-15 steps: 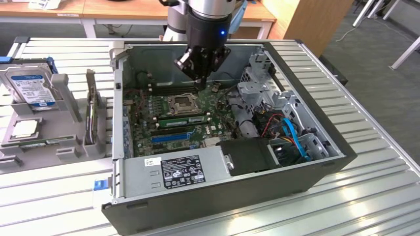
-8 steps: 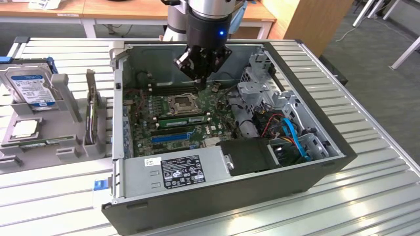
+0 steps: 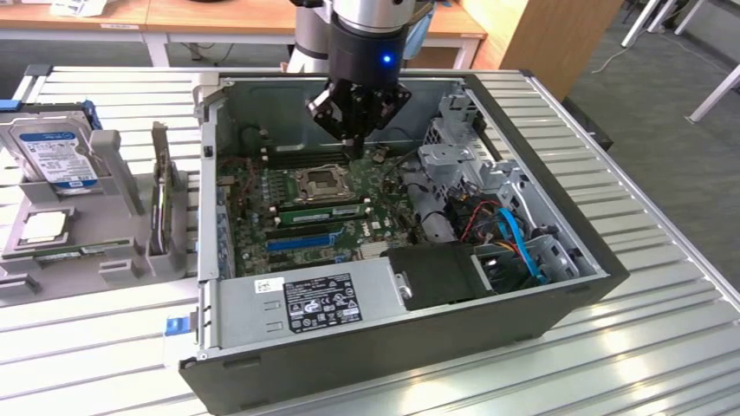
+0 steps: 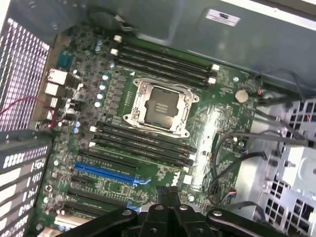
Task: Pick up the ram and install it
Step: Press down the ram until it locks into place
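Observation:
My gripper (image 3: 353, 149) hangs inside the open computer case (image 3: 555, 299), over the far part of the motherboard (image 3: 382, 186) just behind the CPU socket (image 3: 321, 183). Its fingers are shut together with nothing between them; the wrist view shows the gripper (image 4: 167, 193) meeting above the board. The long black memory slots (image 4: 143, 143) lie on both sides of the CPU socket (image 4: 159, 106). A thin green stick that looks like the ram (image 3: 83, 251) lies in the grey holder (image 3: 116, 269) at the exterior view's left, well away from the gripper.
The grey holder also carries a hard drive (image 3: 52, 156), a processor chip (image 3: 44, 227) and an upright dark expansion card (image 3: 162, 199). Cables (image 3: 509, 234) and a drive cage (image 3: 463, 160) crowd the case's right side. A grey power supply (image 3: 445, 273) sits near the front wall.

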`<move>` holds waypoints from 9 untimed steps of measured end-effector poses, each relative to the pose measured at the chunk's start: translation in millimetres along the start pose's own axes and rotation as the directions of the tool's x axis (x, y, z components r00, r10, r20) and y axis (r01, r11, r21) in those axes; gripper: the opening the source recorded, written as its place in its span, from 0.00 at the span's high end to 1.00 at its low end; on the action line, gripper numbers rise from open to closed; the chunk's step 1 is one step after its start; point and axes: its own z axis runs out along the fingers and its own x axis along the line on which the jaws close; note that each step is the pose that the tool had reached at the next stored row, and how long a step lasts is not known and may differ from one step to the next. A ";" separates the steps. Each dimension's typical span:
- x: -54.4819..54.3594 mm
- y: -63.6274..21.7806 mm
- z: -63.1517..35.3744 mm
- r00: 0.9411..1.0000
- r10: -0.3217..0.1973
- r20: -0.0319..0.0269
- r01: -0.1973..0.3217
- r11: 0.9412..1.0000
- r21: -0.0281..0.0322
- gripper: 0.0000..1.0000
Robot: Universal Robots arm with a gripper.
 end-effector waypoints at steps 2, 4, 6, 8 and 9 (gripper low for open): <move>0.0 0.0 0.0 1.000 0.026 0.000 -0.026 1.000 0.001 0.90; 0.0 0.0 0.0 0.999 0.037 0.001 -0.037 0.999 0.001 0.90; 0.0 0.0 0.0 0.999 0.037 0.001 -0.037 0.999 0.001 0.90; 0.0 0.0 0.0 0.999 0.037 0.001 -0.037 0.999 0.001 0.90; 0.0 0.0 0.0 0.999 0.037 0.001 -0.037 0.999 0.001 0.90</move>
